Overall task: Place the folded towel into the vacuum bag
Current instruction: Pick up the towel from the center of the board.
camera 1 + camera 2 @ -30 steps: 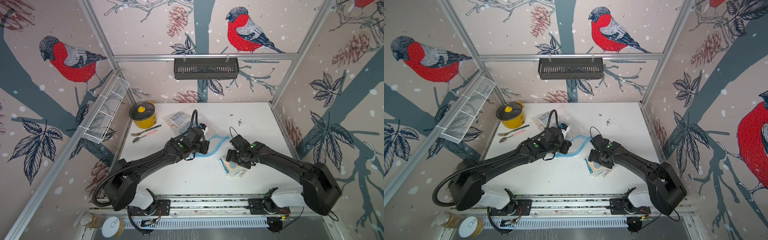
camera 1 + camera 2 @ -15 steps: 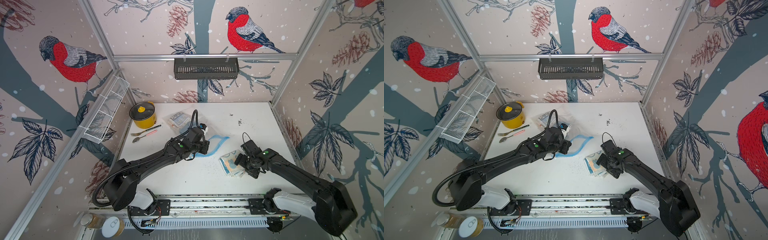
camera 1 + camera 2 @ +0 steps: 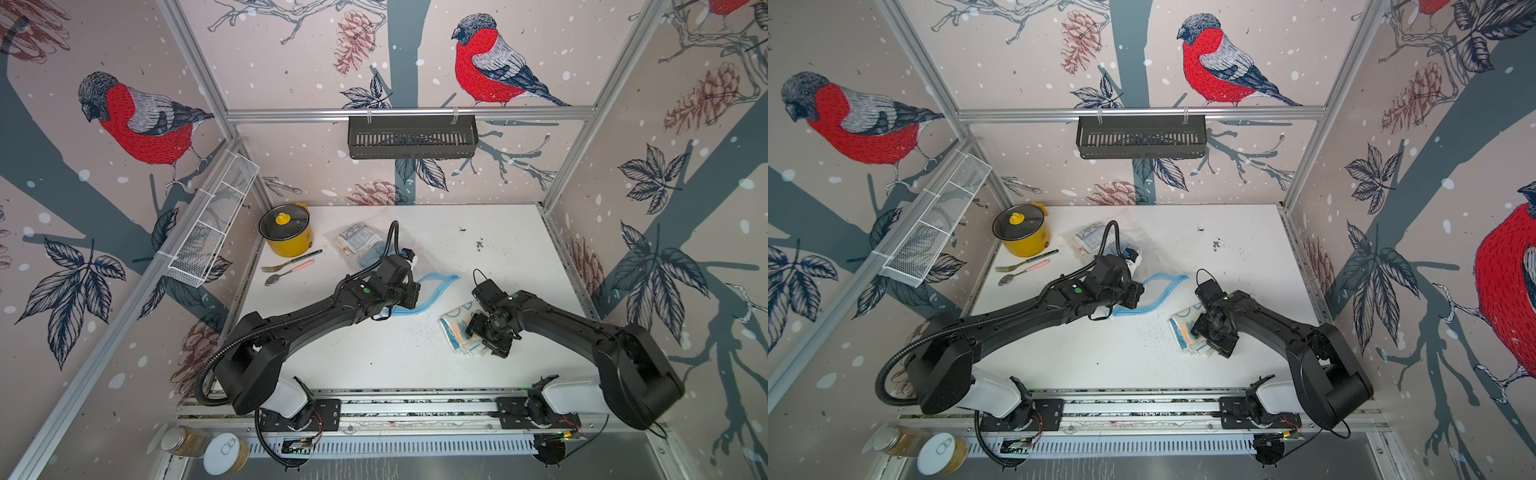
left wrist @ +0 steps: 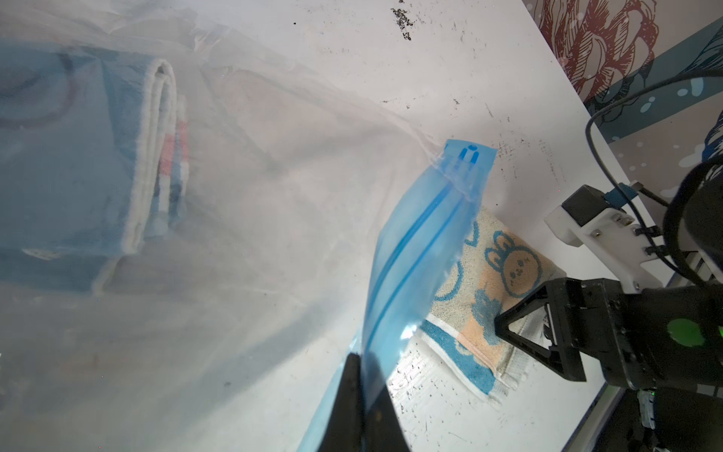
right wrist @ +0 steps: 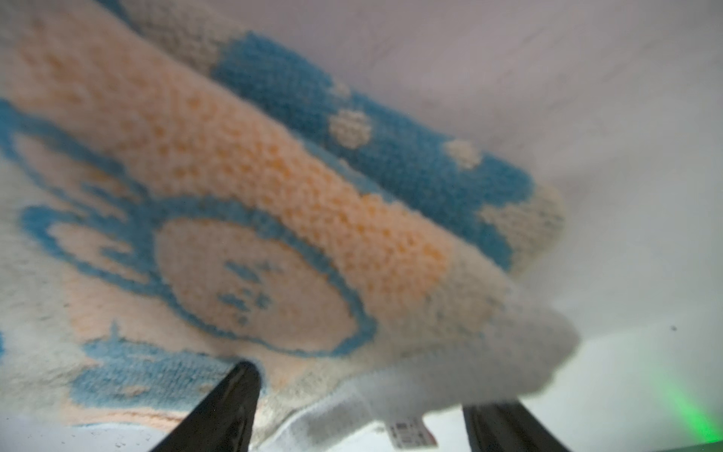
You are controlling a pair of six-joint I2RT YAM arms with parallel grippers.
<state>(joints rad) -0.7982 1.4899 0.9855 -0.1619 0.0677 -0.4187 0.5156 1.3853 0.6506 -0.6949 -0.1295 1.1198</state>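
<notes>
- Change: R arm (image 3: 561, 316) has come off the far part of the folded towel (image 3: 455, 328), where it hung a sec ago, and now sits at the towel's near-right edge
- R jaws are narrower than a sec ago and closing in on that edge
- Towel hasn't shifted: flat on the tabletop (image 3: 374, 353), just beside the mouth of the vacuum bag (image 3: 434, 286), fully outside it
- Meaning, prob: pickup stage, w/ the grasp being set and insertion not yet begun
- R jaws now: part open w/ a wide gap; in the R wrist view one finger (image 5: 227, 403) touches the towel's top face and the other finger (image 5: 497, 426) sits at its fluffy edge, w/ the edge between them; not clamped as far as I can tell
- L jaws: shut tight on the bag's blue zip strip (image 4: 414, 250), holding the upper lip raised off the tabletop so the mouth gapes toward the towel; no visible change vs a sec ago
- Another folded cloth (image 4: 98, 164) lies deep inside the bag
- Next, prob: finish the pinch, lift, feed the towel under the raised lip; risk is that the thick soft edge slips out of a shallow bite
</notes>
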